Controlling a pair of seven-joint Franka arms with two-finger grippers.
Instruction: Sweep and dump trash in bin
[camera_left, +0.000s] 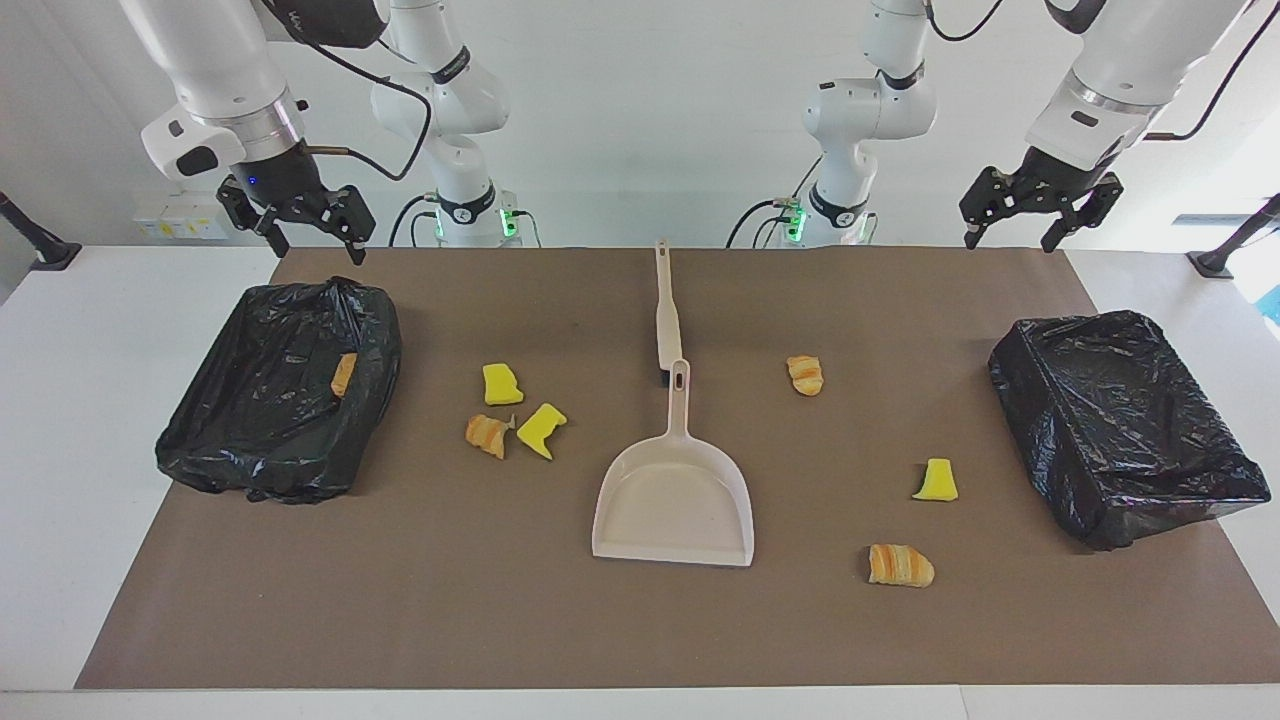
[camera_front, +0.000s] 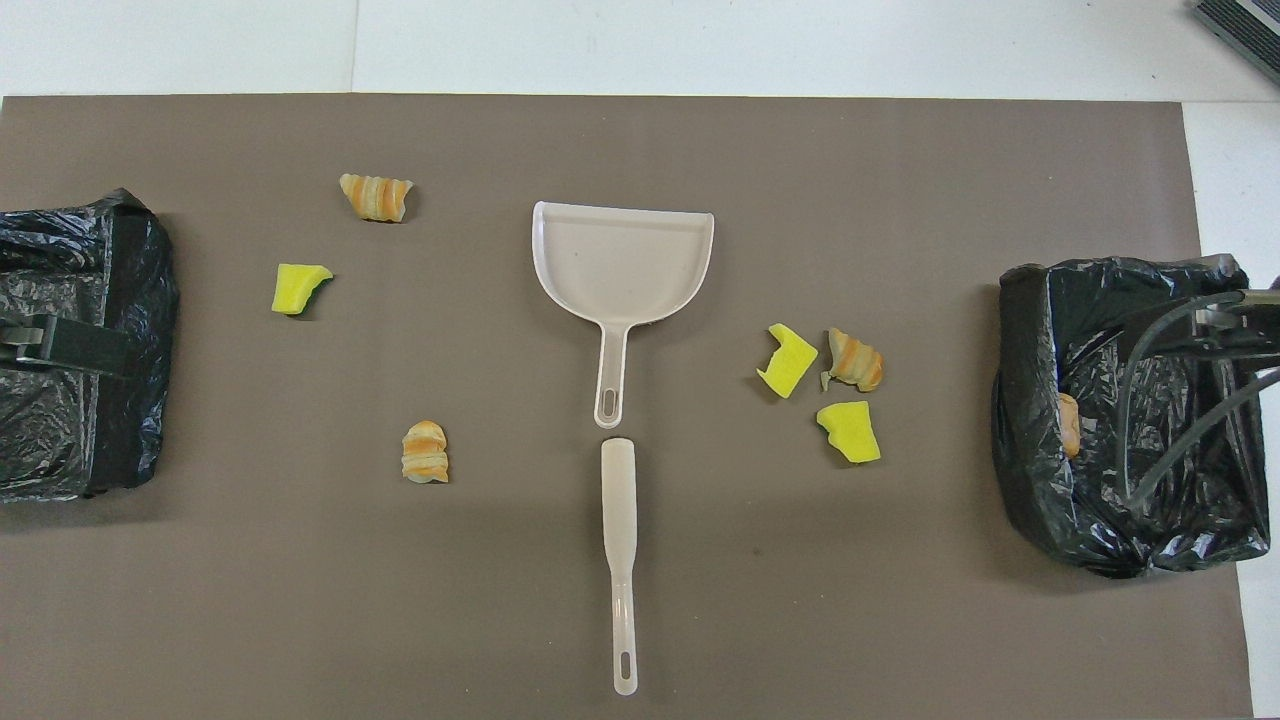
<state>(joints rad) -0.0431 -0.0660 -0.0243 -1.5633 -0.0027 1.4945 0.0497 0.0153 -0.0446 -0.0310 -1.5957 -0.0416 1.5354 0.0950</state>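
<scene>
The beige plastic dustpan (camera_left: 672, 505) lies flat in the middle of the brown mat (camera_left: 600, 630) on the white tabletop (camera_left: 90, 330), its long axis running toward and away from the robots, the handle pointing at them and the wide mouth away. The beige long-handled brush (camera_left: 665, 310) lies in the same line, just nearer to the robots than the dustpan handle, its slim hanging-hole end closest to them. Loose trash on the mat counts six pieces: three bright yellow foam chunks and three orange-tan striped croissant-shaped bits. One yellow chunk (camera_left: 501, 385), a second yellow chunk (camera_left: 541, 430) and one croissant bit (camera_left: 488, 435) cluster close together toward the right arm's end of the tabletop. Toward the left arm's end, well apart from one another, lie a croissant bit (camera_left: 805, 375), a third yellow chunk (camera_left: 936, 482) and, farthest from the robots, the last croissant bit (camera_left: 900, 566). There are two bins lined with black plastic bags: the one at the right arm's end (camera_left: 280, 390) holds a seventh piece, an orange-tan bit (camera_left: 343, 374) against its inner wall; the one at the left arm's end (camera_left: 1125, 425) shows only black plastic. Both arms hang raised with wrists pointing down. The right claw (camera_left: 310, 240) hovers over the robots' side of its bin, spread wide and holding nothing. The left claw (camera_left: 1012, 240) hovers over its bin, likewise wide and empty.
</scene>
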